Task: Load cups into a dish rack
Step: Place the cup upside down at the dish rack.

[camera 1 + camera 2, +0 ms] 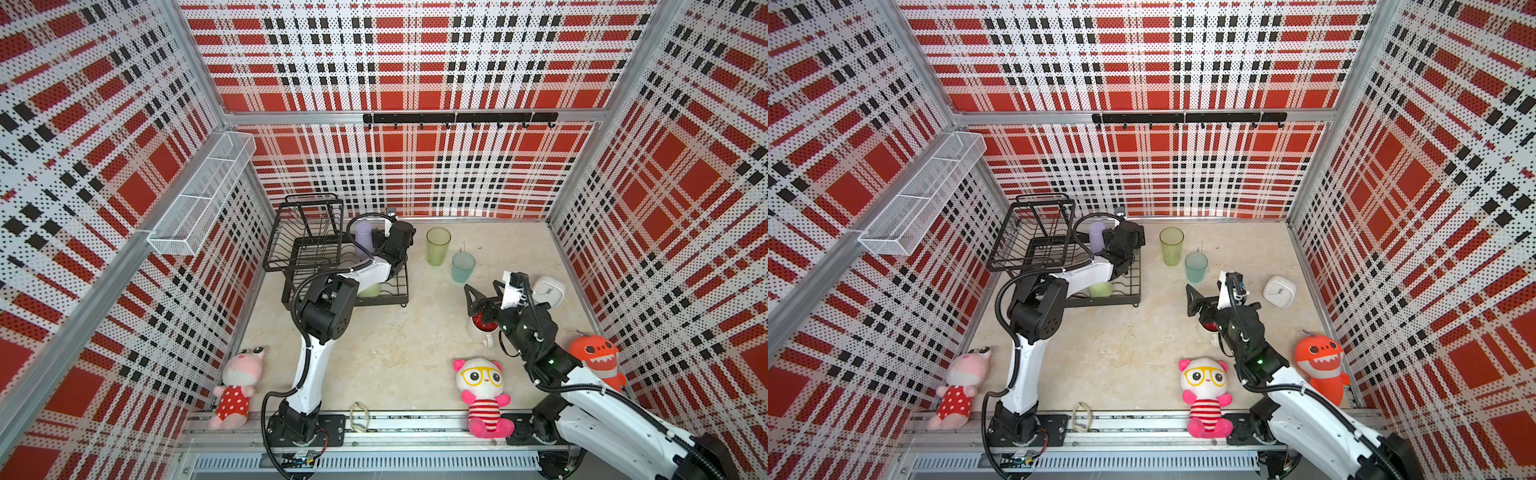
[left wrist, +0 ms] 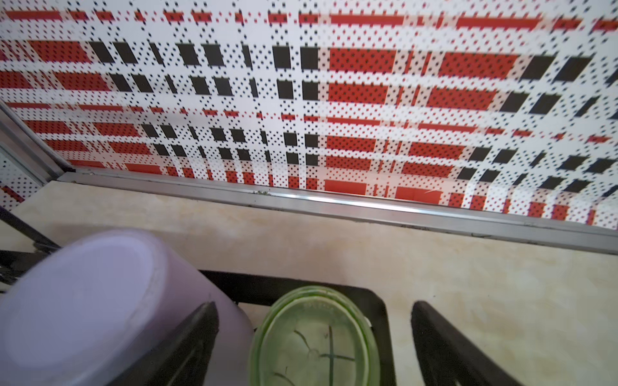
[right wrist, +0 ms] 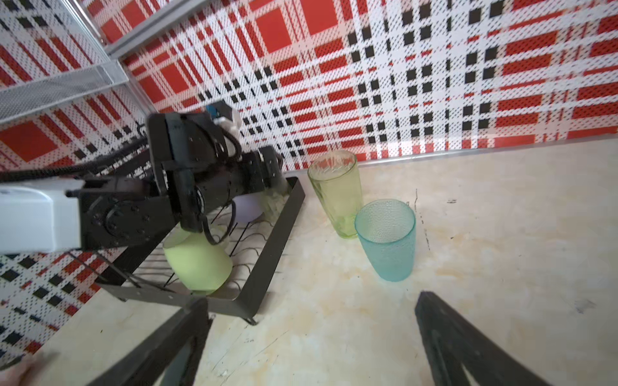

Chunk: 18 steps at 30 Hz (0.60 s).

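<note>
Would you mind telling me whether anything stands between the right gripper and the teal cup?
Nothing visible does: only bare table lies between the right gripper and the teal cup; the yellow-green cup stands beyond it.

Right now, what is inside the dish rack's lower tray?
Three cups show in the lower tray: the lavender cup, bottom up, the bright green tumbler and the pale green mug. The left arm covers part of the tray, so anything beneath it is hidden.

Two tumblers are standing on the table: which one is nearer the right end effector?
The teal tumbler. It is the shorter one, standing nearer the open right end effector than the taller yellow-green tumbler beside it.
</note>
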{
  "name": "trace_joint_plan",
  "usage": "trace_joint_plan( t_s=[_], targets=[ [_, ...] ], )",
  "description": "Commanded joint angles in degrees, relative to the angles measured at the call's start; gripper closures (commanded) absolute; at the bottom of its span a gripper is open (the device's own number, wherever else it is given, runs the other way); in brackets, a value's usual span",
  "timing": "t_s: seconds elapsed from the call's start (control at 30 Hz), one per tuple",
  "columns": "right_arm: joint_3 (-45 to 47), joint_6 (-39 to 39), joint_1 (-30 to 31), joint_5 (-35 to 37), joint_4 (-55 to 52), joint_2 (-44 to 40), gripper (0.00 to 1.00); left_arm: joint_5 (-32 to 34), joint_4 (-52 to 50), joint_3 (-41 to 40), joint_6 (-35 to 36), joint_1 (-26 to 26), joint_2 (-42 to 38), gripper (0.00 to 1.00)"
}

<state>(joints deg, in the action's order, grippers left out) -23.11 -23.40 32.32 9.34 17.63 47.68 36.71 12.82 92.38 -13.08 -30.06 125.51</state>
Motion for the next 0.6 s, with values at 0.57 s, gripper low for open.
trace_joint_plan(
  t_s=[0.57],
  targets=[
    [-37.92,3.11,-14.51,-14.79,-42.36,35.69,0.0,-6.55,-12.81,-1.49,3.23,-6.23,-25.39,0.0]
  ],
)
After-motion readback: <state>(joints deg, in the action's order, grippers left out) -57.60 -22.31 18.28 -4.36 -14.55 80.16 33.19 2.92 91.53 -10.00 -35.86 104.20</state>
